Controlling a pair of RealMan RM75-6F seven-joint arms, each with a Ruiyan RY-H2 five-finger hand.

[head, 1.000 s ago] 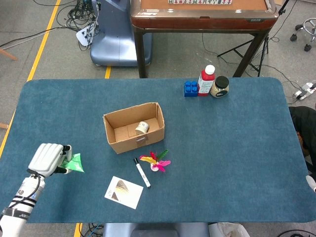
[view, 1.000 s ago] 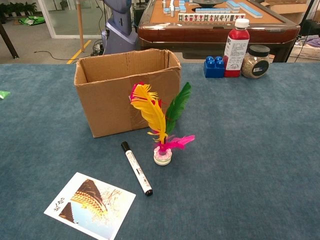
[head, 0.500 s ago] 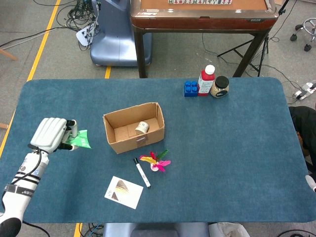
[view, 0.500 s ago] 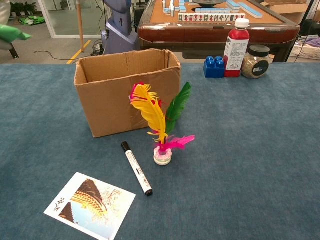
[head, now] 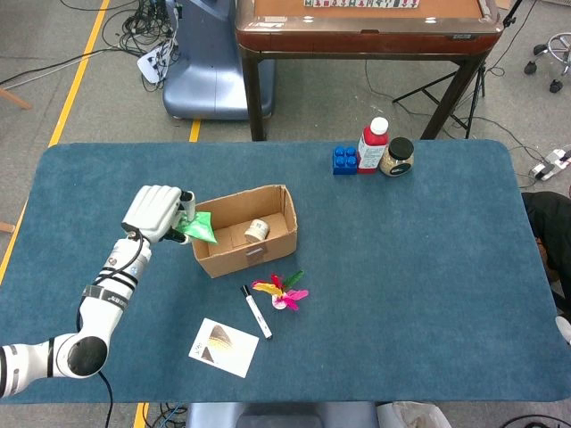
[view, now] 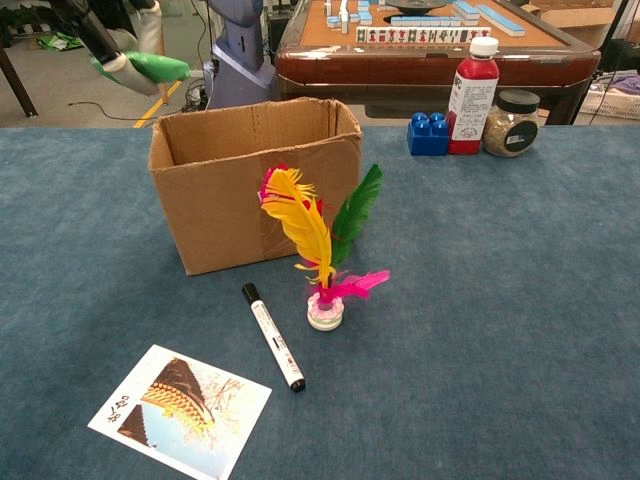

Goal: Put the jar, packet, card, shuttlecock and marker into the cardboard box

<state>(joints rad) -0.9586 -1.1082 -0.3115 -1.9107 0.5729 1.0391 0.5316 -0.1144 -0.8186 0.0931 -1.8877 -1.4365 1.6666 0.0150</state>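
1. The packet step is in hand: the left hand (head: 159,212) grips the green packet (head: 196,228) in the air right at the left wall of the cardboard box (head: 243,231), its tip just over the rim.
2. The small jar (head: 257,230) already lies inside the box.
3. The next move, I'd say, is to carry the packet a little further over the opening and let go, so it doesn't catch on the rim.
4. The marker (head: 257,311), shuttlecock (head: 281,292) and card (head: 223,347) wait on the counter (head: 401,285) in front of the box.
5. The right hand is out of sight in both views.
6. The counter is blue felt; a white-capped bottle (head: 374,144), blue blocks (head: 345,160) and a dark-lidded jar (head: 397,158) stand at its far edge, with a mahjong table (head: 366,27) behind.
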